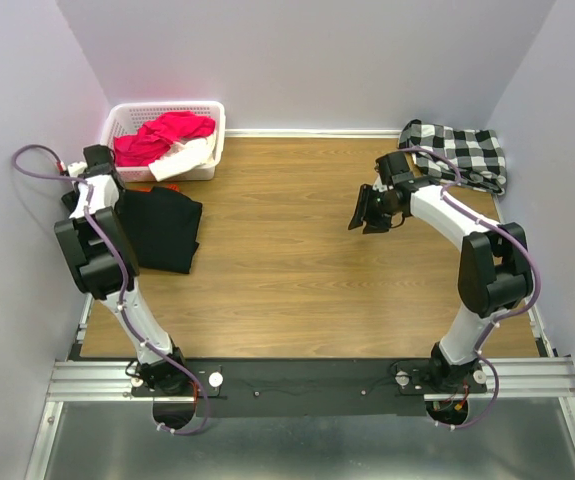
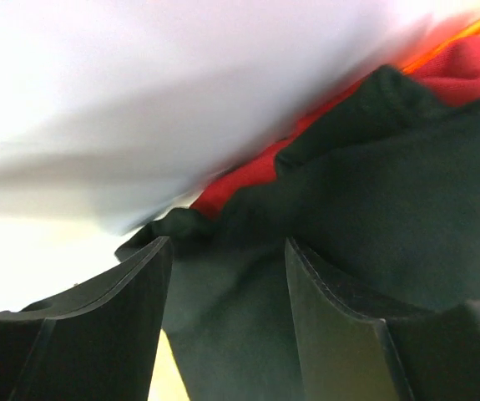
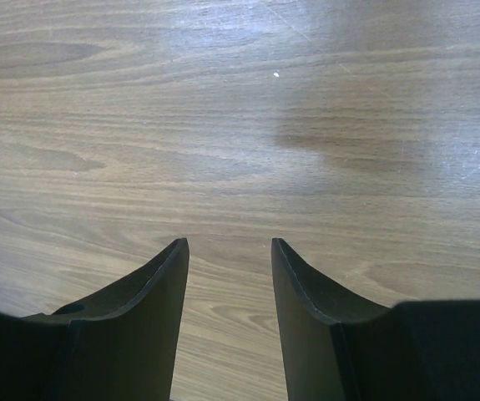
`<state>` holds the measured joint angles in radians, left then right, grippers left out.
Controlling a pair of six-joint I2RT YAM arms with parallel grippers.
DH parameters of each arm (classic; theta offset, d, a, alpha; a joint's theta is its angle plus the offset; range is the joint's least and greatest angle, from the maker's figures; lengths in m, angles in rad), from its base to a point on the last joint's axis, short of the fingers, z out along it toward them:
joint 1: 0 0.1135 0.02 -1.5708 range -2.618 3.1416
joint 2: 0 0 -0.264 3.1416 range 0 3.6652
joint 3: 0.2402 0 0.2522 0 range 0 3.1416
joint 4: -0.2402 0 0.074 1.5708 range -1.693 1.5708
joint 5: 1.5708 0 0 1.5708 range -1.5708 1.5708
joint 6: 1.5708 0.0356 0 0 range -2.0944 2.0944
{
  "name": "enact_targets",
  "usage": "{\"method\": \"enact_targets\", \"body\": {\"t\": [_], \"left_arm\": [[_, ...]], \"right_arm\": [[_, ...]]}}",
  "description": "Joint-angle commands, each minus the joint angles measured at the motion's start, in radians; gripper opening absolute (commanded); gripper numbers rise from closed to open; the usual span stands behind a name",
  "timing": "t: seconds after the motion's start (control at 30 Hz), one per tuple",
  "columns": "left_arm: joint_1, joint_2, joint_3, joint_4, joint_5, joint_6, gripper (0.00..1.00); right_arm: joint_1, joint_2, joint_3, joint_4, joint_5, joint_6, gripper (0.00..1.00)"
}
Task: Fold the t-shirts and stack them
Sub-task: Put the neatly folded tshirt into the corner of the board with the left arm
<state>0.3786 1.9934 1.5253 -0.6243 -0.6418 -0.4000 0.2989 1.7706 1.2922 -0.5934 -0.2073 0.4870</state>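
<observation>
At the far-left side of the brown wood-grain table, the main hazard is a mixed grab. The folded black cloth t-shirt lies flat just in front of the white slotted plastic basket, which holds the crumpled red cloth t-shirt and a white cloth. In the left wrist view, black and red fabric sit close together ahead of the left gripper. A closing pinch here would likely catch the black fold, drag it open and undo the work. It could also snag the basket wall, or lift the white cloth with the red.

Further right, the risk is lower. Bare wood alone lies under the right gripper. The black-and-white checked cloth is bunched in the far-right corner beside that arm's forearm and cable, and a sweep could catch it.

Left arm: reaches forward and outward, wrist low by the basket's near-left corner. Its fingers stand apart, with black cloth seen between them; no clamping is evident.

Right arm: elbow raised, wrist turned inward, head held above the table. Its fingers are parted and hold nothing.
</observation>
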Motion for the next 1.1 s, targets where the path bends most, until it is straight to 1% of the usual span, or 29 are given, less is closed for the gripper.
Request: {"method": "enact_targets", "body": {"t": [0.0,0.17,0.37,0.43,0.47,0.53,0.57,0.6,0.67,0.7,0.73,0.8,0.93,1.07], "left_arm": [[-0.044,-0.151,-0.014,0.051,0.057,-0.002,0.66],[-0.138,-0.252,-0.036,0.0,0.042,-0.026,0.66],[-0.299,-0.34,-0.021,-0.077,0.048,-0.065,0.66],[-0.363,-0.373,-0.004,-0.087,0.074,-0.068,0.66],[-0.375,-0.386,-0.001,-0.087,0.082,-0.068,0.66],[-0.449,-0.418,0.01,-0.071,0.129,-0.056,0.66],[-0.466,-0.429,0.009,-0.054,0.154,-0.037,0.66],[-0.484,-0.439,0.006,-0.037,0.213,-0.022,0.66],[-0.521,-0.468,-0.019,0.03,0.284,0.019,0.66],[-0.529,-0.481,-0.036,0.063,0.377,0.036,0.66],[-0.535,-0.488,-0.065,0.11,0.413,0.053,0.66],[-0.564,-0.505,-0.091,0.149,0.483,0.067,0.67],[-0.618,-0.502,-0.129,0.221,0.566,0.11,0.7],[-0.684,-0.464,-0.139,0.255,0.606,0.148,0.73]], "right_arm": [[-0.004,-0.031,-0.019,-0.009,-0.014,0.009,0.53],[-0.004,-0.025,-0.011,-0.009,-0.017,0.005,0.53],[-0.004,-0.031,-0.017,-0.009,-0.011,0.001,0.53],[-0.004,-0.04,-0.025,-0.009,-0.001,-0.002,0.53],[-0.004,-0.048,-0.027,-0.009,0.003,-0.004,0.53],[-0.004,-0.057,-0.031,-0.009,0.025,-0.008,0.53],[-0.004,-0.071,-0.031,-0.009,0.032,-0.011,0.53],[-0.004,-0.079,-0.033,-0.009,0.042,-0.013,0.53],[-0.006,-0.091,-0.033,-0.009,0.077,-0.021,0.53],[-0.006,-0.109,-0.033,-0.009,0.094,-0.024,0.53],[-0.004,-0.118,-0.034,-0.008,0.126,-0.027,0.53],[-0.004,-0.146,-0.04,-0.002,0.161,-0.045,0.53],[-0.006,-0.197,-0.065,0.012,0.281,-0.071,0.54],[-0.006,-0.244,-0.108,0.047,0.345,-0.076,0.53]]}}
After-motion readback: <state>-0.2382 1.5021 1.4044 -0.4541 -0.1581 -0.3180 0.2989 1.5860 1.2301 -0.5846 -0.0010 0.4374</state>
